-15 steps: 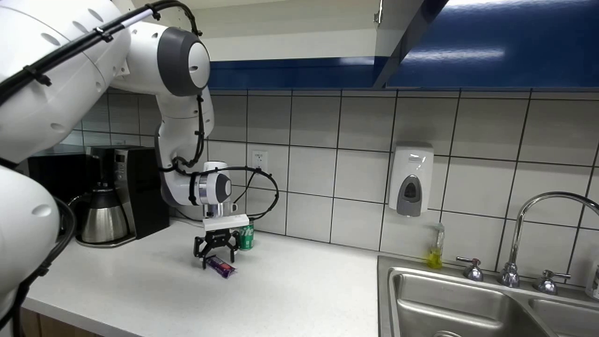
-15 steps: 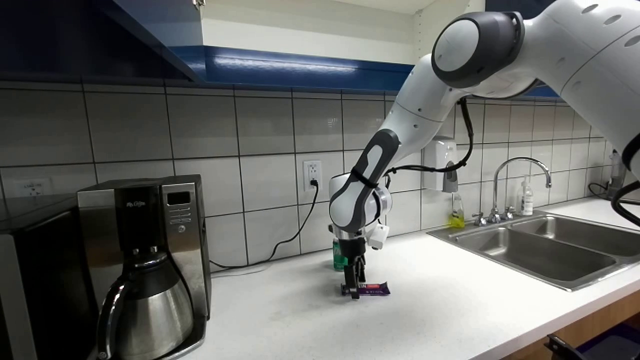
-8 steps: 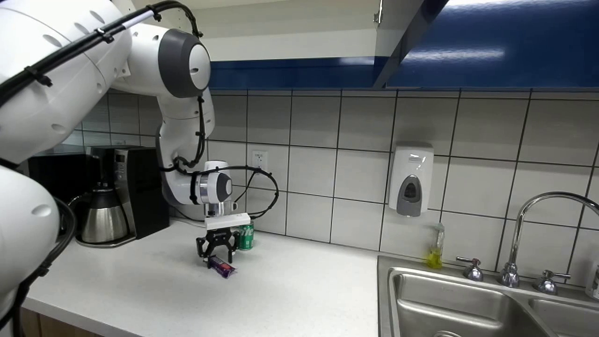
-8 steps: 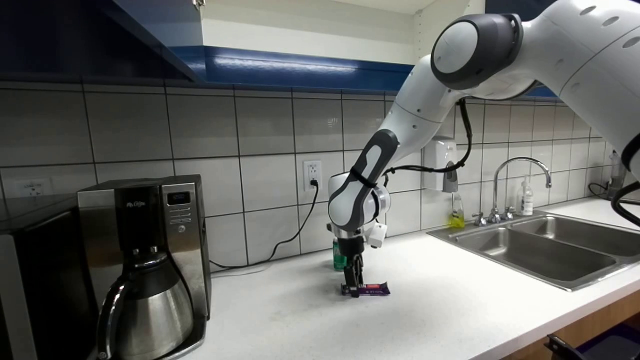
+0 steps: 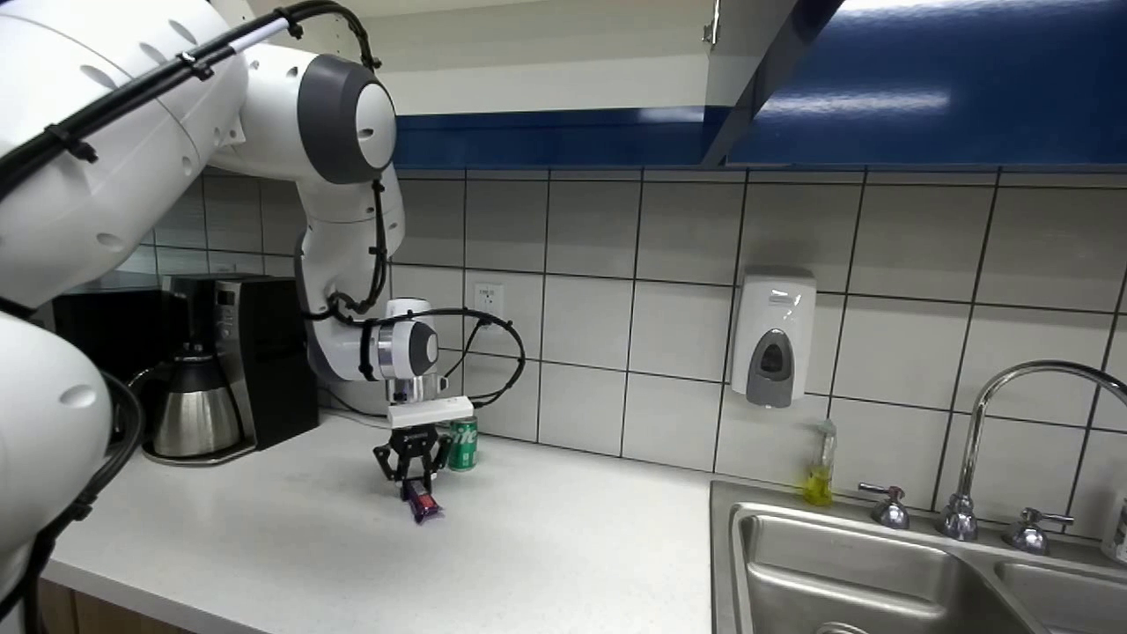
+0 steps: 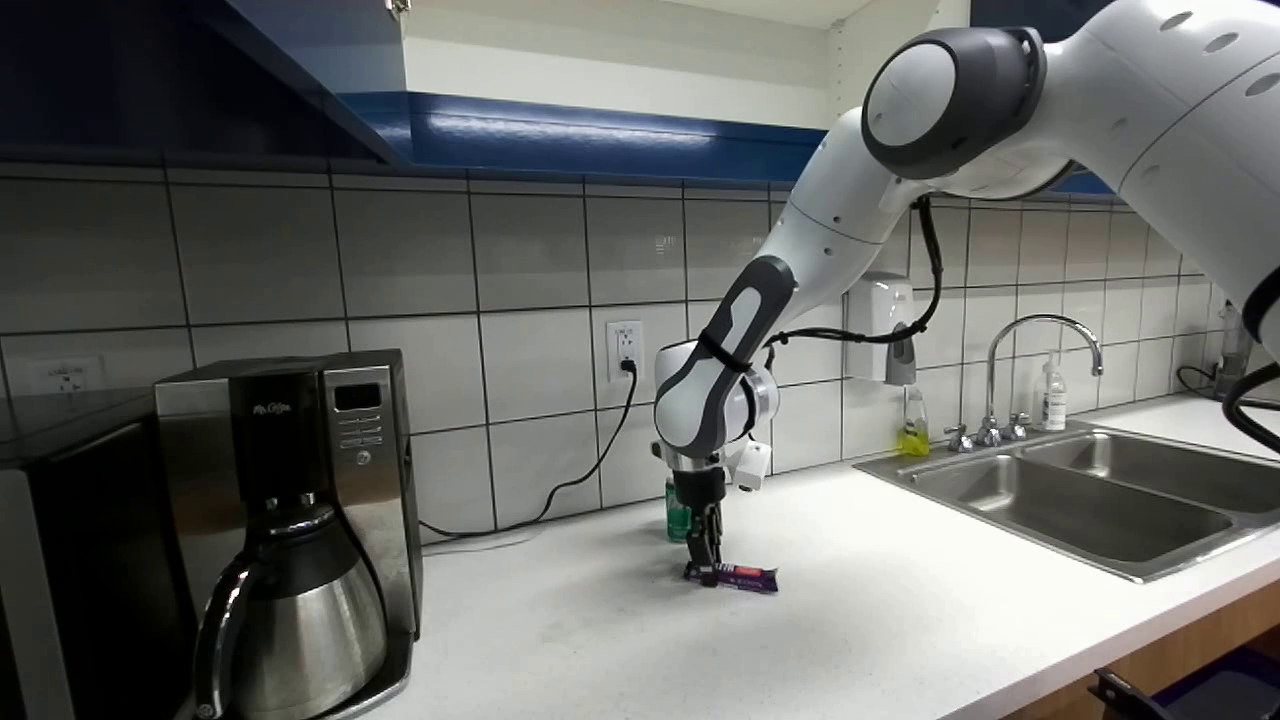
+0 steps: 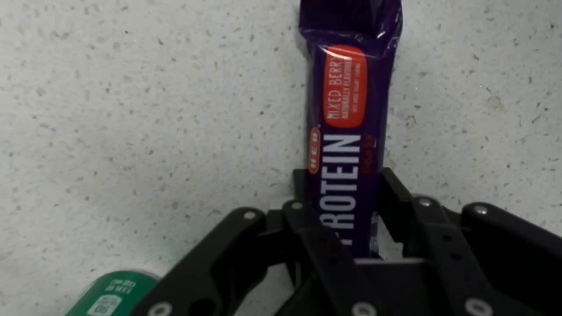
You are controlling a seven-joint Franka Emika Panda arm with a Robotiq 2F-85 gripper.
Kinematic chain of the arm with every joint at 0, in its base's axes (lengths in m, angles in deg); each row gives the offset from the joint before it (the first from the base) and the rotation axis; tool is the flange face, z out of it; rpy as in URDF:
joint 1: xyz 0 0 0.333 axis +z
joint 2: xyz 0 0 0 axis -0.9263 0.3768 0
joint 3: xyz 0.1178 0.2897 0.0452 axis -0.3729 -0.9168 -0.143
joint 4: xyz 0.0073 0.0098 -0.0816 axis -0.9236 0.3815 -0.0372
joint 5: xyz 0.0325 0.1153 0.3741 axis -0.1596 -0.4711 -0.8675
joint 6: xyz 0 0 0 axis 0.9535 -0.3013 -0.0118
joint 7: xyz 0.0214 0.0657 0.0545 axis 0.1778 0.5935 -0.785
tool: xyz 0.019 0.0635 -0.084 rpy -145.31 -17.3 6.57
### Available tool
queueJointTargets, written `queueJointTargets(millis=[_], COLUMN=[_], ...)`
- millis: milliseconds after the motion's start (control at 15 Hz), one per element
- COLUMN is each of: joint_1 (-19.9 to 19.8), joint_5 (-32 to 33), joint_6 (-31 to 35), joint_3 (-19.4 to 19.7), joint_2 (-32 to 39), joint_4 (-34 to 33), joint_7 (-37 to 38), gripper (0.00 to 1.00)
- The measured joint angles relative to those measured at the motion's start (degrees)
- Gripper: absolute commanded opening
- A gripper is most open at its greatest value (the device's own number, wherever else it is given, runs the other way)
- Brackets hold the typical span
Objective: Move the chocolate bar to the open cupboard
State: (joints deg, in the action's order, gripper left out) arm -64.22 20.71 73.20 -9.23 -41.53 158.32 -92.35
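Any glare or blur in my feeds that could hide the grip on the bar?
Wrist view: the bar shows its big lettering clearly, finest print too soft to read, glints at its far end; the fingers are near-black, with little detail. Both exterior views: reflections on the open cupboard's blue trim, well above the grip; the fingers look small and dark.

Chocolate bar [image 7: 347, 131] cropped in wrist view, bottle label [image 6: 1055, 408] seemingly illegible

In both exterior views, glare streaks the cupboard [image 5: 546, 139] above the gripper [image 5: 417, 490]; upper tiles [image 5: 592, 222] behind it look dim, the counter [image 5: 555, 546] beneath bright. The wrist view is duller, small print on the chocolate bar [image 7: 347, 130] blurred.
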Motion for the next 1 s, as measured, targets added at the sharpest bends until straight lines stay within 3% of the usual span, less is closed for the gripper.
queueJointTargets(millis=[400, 1000], joint_1=[0.2, 2.4], joint_5=[-0.1, -1.5], joint_6=[-0.8, -1.8], joint_3=[0.1, 1.4], joint_2=[0.1, -2.0], joint_4=[-0.3, -0.4], joint_7=[2.8, 20.3], gripper=[0.16, 0.16])
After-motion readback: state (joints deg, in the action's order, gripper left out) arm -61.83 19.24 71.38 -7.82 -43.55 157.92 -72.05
